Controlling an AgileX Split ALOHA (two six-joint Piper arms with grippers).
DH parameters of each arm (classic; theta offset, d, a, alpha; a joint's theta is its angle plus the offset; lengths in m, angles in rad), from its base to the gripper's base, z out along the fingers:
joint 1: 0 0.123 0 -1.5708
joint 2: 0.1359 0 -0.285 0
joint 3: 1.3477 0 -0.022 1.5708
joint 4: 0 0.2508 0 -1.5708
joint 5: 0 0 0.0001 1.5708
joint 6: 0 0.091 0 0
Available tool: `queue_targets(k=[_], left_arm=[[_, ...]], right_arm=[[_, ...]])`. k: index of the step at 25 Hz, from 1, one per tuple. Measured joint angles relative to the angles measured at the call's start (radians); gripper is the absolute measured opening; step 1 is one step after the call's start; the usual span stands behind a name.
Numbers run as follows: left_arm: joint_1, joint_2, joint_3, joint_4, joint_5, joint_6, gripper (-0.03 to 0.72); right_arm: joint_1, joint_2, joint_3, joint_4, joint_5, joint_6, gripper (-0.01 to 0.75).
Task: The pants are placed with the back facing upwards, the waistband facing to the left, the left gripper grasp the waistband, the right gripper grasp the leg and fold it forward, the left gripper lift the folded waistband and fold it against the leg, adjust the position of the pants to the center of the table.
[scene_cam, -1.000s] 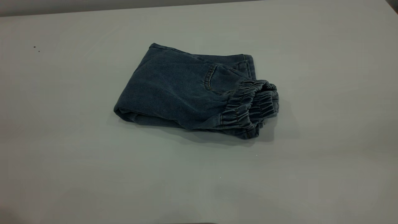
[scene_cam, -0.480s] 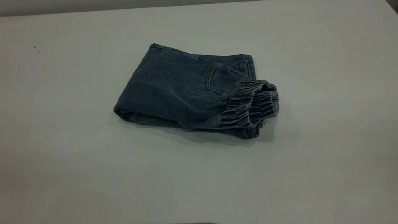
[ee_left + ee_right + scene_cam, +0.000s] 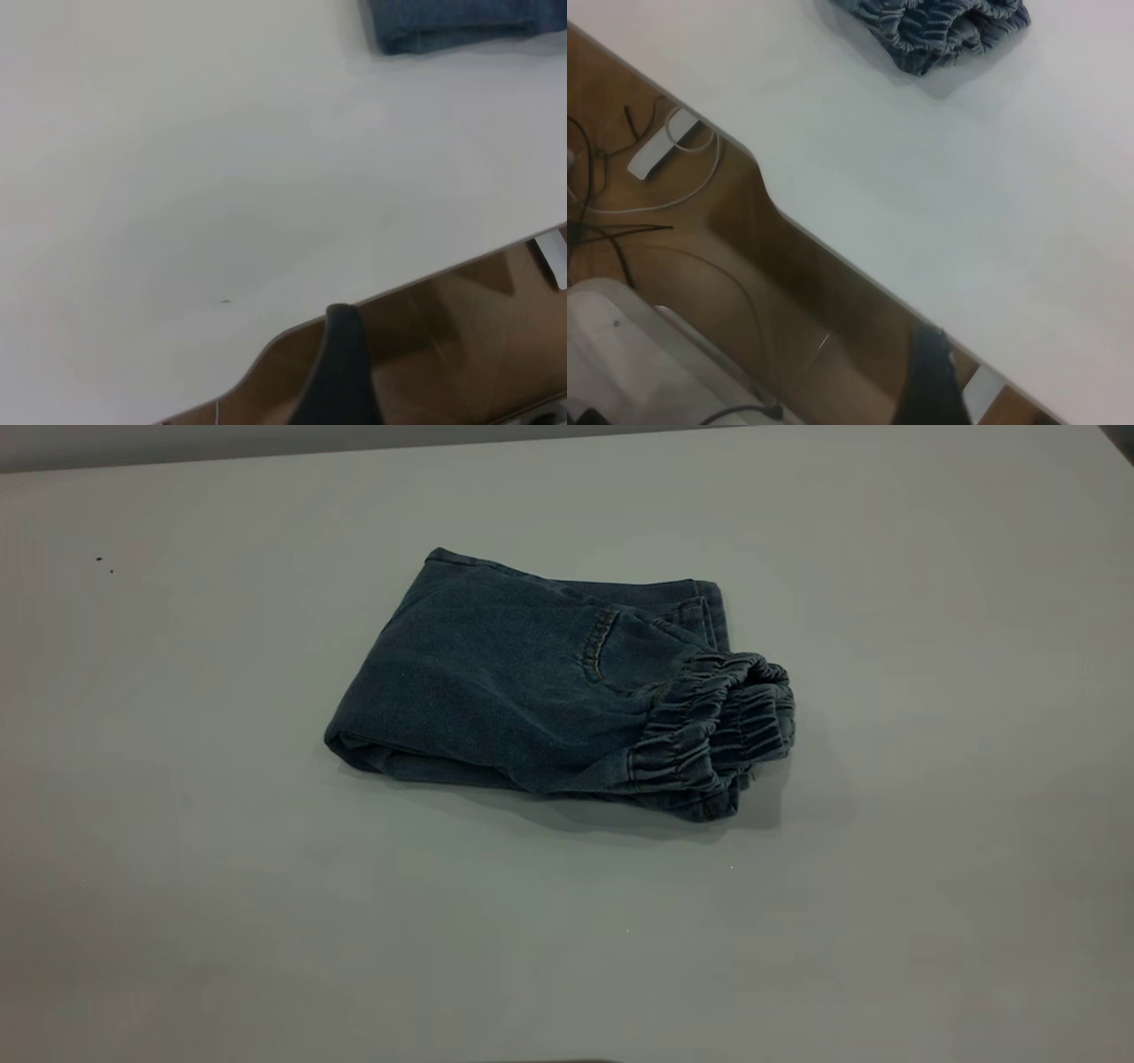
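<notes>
Both grippers off the table (image 3: 886, 957), well apart from folded pants (image 3: 532, 682), grip state unclear.

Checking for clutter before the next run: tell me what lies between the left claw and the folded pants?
Nothing: in the left wrist view only bare white table stretches from the left claw to the pants.

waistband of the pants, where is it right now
In the exterior view the waistband sits at the right end of the folded pants, bunched on top of the bundle, near the middle of the table. No pincer touches it.
</notes>
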Motion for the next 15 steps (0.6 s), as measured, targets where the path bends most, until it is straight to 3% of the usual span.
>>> queue_targets(k=[4, 6, 9, 12, 15], left_arm=[[0.0, 0.0, 0.0, 0.0, 0.0, 0.0, 0.57], [0.0, 0.0, 0.0, 0.0, 0.0, 0.0, 0.57], [0.013, 0.0, 0.0, -0.001, 0.0, 0.0, 0.57], [0.08, 0.0, 0.001, -0.001, 0.0, 0.0, 0.57], [0.14, -0.01, 0.001, -0.001, -0.001, 0.0, 0.57]], right_arm=[[-0.012, -0.009, 0.0, 0.002, 0.0, 0.0, 0.435], [-0.066, -0.024, 0.0, 0.003, 0.0, 0.0, 0.435], [-0.237, -0.057, 0.0, 0.003, 0.0, 0.0, 0.435], [-0.426, -0.123, 0.0, 0.003, 0.001, 0.0, 0.435], [-0.534, -0.214, 0.0, 0.003, 0.002, 0.0, 0.435]])
